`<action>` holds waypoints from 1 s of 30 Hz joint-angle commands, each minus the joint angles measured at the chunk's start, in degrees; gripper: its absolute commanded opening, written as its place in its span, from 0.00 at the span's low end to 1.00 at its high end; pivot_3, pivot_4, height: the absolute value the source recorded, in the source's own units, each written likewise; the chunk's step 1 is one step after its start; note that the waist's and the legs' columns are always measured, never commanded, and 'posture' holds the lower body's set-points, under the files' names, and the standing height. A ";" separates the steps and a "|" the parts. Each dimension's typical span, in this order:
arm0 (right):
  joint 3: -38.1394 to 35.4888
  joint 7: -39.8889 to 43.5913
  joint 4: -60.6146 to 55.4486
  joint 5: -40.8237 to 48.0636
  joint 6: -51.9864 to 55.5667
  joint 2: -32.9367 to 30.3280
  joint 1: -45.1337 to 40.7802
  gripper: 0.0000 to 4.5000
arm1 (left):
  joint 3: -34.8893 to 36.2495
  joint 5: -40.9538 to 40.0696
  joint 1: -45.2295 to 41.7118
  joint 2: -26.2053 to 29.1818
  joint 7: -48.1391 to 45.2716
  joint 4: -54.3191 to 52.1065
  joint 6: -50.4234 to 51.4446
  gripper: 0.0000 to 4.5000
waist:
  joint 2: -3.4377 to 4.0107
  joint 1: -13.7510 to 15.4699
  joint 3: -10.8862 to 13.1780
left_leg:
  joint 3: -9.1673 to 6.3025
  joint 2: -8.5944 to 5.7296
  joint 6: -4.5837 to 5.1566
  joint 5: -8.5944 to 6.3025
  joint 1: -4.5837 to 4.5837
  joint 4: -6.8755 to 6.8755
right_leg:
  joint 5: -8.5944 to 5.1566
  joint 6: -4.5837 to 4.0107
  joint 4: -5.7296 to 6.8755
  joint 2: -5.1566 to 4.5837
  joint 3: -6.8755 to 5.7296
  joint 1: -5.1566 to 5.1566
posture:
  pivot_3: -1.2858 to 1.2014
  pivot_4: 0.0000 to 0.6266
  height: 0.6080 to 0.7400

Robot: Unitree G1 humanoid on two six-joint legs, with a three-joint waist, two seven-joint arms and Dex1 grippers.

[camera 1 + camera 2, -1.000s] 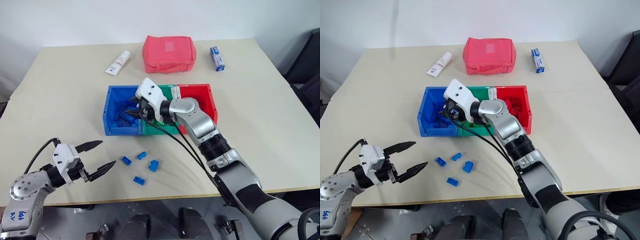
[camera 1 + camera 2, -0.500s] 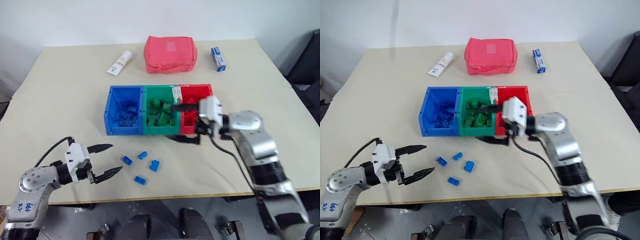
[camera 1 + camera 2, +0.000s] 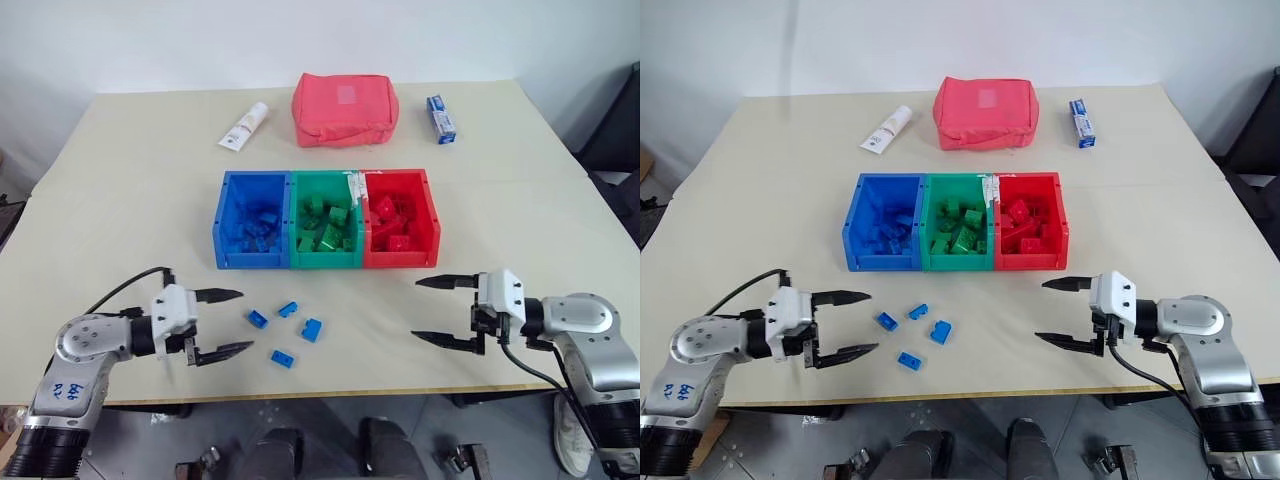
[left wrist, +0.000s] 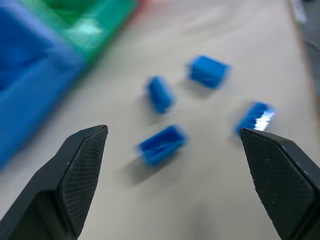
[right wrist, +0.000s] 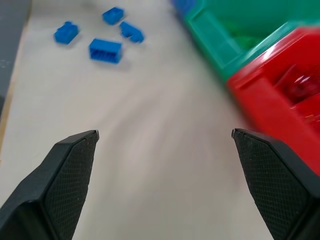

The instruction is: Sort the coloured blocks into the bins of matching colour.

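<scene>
The table (image 3: 120, 200) takes up most of the frame. At its centre sit the bins (image 3: 327, 262), joined in a row: blue on the left, green in the middle, red on the right, each already holding bricks of its own colour. Along the upper edge lie a red pouch (image 3: 345, 107), a white tube (image 3: 243, 126) to its left and a small blue box (image 3: 441, 117) to its right.

The left gripper (image 3: 222, 325) is in the lower left, its jaws wide apart and empty, pointing toward frame centre. The right gripper (image 3: 428, 310) is in the lower right, its jaws likewise spread and holding nothing, pointing back toward centre.

Four blue blocks lie loose on the bare table below the blue and green bins: one (image 3: 257, 319) nearest the left gripper, one (image 3: 288, 309) just right of it, a larger one (image 3: 311, 329) further right, and one (image 3: 281, 358) lowest in the frame.

The blocks lie just right of the left gripper's tips, roughly in line with where it points, while the right gripper is well apart from them across open table. The left arm looks the better placed for the next pick. The nearest block sits between the levels of the two left fingers and slightly ahead; its long axis runs diagonally, upper left to lower right, so the jaws may need turning to close across its short side
</scene>
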 commanded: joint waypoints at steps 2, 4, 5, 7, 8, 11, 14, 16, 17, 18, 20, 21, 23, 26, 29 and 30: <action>-2.54 -1.23 -5.63 2.51 2.11 -1.84 1.61 0.99 | -6.70 3.55 -7.06 -1.35 1.78 -4.85 4.70 1.00 | 0.00 0.71 0.00 | -0.02 -0.04 0.02 0.00 -0.02 0.02 | 0.01 0.01 -0.03 0.04 -0.02 0.01 | 0.52 0.24 1.00; -2.80 -1.93 -8.27 3.24 3.45 -2.13 2.80 0.99 | -10.92 5.87 -11.33 -3.37 3.55 -5.28 9.28 1.00 | 0.00 1.13 0.00 | -0.01 -0.06 0.05 0.00 -0.02 0.01 | 0.01 0.03 -0.02 0.07 -0.02 0.01 | 0.52 0.24 1.00; -2.90 -2.20 -10.17 3.67 4.20 -2.33 3.89 0.99 | -13.96 7.68 -13.64 -4.62 3.35 -5.24 10.32 1.00 | -0.01 1.27 0.00 | -0.01 -0.07 0.05 0.00 -0.03 0.02 | 0.01 0.03 -0.02 0.09 -0.02 0.01 | 0.52 0.24 1.00; -3.11 -3.08 -13.63 4.39 5.90 -2.56 5.87 0.99 | -18.72 11.23 -17.06 -5.74 2.96 -5.08 12.25 1.00 | -0.02 1.37 0.01 | -0.01 -0.06 0.05 0.00 -0.05 0.04 | 0.02 0.04 -0.02 0.13 -0.03 0.01 | 0.52 0.24 1.00; -3.47 -3.39 -15.08 4.68 6.51 -2.76 6.99 0.99 | -20.36 12.39 -18.35 -6.24 2.71 -4.83 12.41 1.00 | -0.03 1.38 0.02 | -0.01 -0.06 0.05 0.00 -0.06 0.04 | 0.02 0.04 -0.02 0.14 -0.03 0.00 | 0.52 0.24 1.00; -5.05 -5.03 -18.23 5.16 8.23 -3.16 10.14 0.99 | -23.67 14.21 -21.59 -8.29 3.05 -4.12 14.40 1.00 | -0.08 1.22 0.05 | 0.03 -0.05 0.07 -0.01 -0.07 0.03 | 0.02 0.05 -0.04 0.17 0.00 -0.01 | 0.52 0.24 1.00; -6.61 -6.24 -19.86 4.98 8.64 -3.54 12.79 0.99 | -26.25 16.67 -23.21 -8.95 3.24 -3.67 16.65 1.00 | -0.10 1.23 0.06 | 0.04 -0.05 0.07 -0.01 -0.07 0.10 | 0.03 0.06 -0.01 0.19 0.00 0.00 | 0.52 0.24 1.00; -7.93 -7.09 -20.82 5.16 8.94 -3.49 14.54 0.99 | -28.06 19.13 -23.51 -8.46 3.11 -3.26 16.01 1.00 | -0.10 1.23 0.06 | 0.06 -0.03 0.07 -0.01 -0.05 0.11 | 0.03 0.06 -0.01 0.21 0.01 0.01 | 0.52 0.24 1.00; -8.57 -7.48 -21.34 5.23 9.05 -3.46 15.43 1.00 | -28.56 19.93 -23.63 -8.60 3.40 -3.18 16.38 0.96 | -0.10 1.28 0.06 | 0.06 -0.02 0.07 -0.01 -0.05 0.11 | 0.03 0.06 -0.01 0.23 0.01 0.01 | 0.52 0.24 1.00; -8.93 -7.79 -21.74 5.27 9.16 -3.44 16.00 1.00 | -28.77 20.38 -23.67 -8.71 3.60 -3.13 16.63 0.91 | -0.10 1.33 0.06 | 0.06 -0.02 0.07 -0.01 -0.05 0.10 | 0.03 0.06 -0.01 0.23 0.02 0.01 | 0.52 0.24 1.00; -9.39 -8.39 -22.55 5.23 9.31 -3.37 17.11 1.00 | -29.10 20.90 -23.76 -8.71 3.35 -3.30 17.05 0.81 | -0.10 1.37 0.06 | 0.05 -0.03 0.07 0.00 -0.05 0.11 | 0.03 0.07 -0.01 0.22 0.02 0.03 | 0.52 0.24 1.00; -9.88 -8.59 -22.85 5.31 9.33 -3.33 17.94 1.00 | -29.99 21.74 -23.80 -8.22 2.72 -3.77 17.13 0.74 | -0.10 1.40 0.06 | 0.04 -0.04 0.07 0.00 -0.04 0.13 | 0.04 0.07 -0.01 0.21 0.02 0.05 | 0.52 0.24 1.00; -10.19 -8.86 -23.26 5.33 9.45 -3.37 18.79 1.00 | -30.97 22.70 -23.87 -7.65 2.15 -4.26 17.15 0.61 | -0.10 1.42 0.06 | 0.03 -0.04 0.08 0.00 -0.04 0.14 | 0.04 0.08 -0.02 0.21 0.01 0.09 | 0.52 0.24 1.00; -10.21 -8.97 -23.25 5.34 9.47 -3.50 18.87 1.00 | -31.00 23.06 -24.35 -7.94 2.66 -3.90 17.62 0.41 | -0.10 1.42 0.06 | 0.03 -0.05 0.09 0.01 -0.02 0.17 | 0.05 0.10 -0.02 0.20 0.01 0.12 | 0.52 0.24 1.00; -10.13 -9.24 -22.92 5.35 9.55 -3.35 18.60 1.00 | -29.45 21.81 -24.49 -9.51 3.95 -2.98 17.68 0.34 | -0.10 1.42 0.06 | 0.03 -0.05 0.10 0.02 -0.01 0.20 | 0.06 0.12 -0.02 0.21 0.01 0.14 | 0.52 0.24 1.00; -10.10 -9.30 -22.65 5.32 9.41 -3.21 18.58 1.00 | -28.16 20.31 -24.19 -10.45 4.51 -3.22 18.15 0.34 | -0.10 1.42 0.06 | 0.03 -0.05 0.10 0.02 -0.01 0.20 | 0.06 0.12 -0.02 0.21 0.02 0.14 | 0.52 0.24 1.00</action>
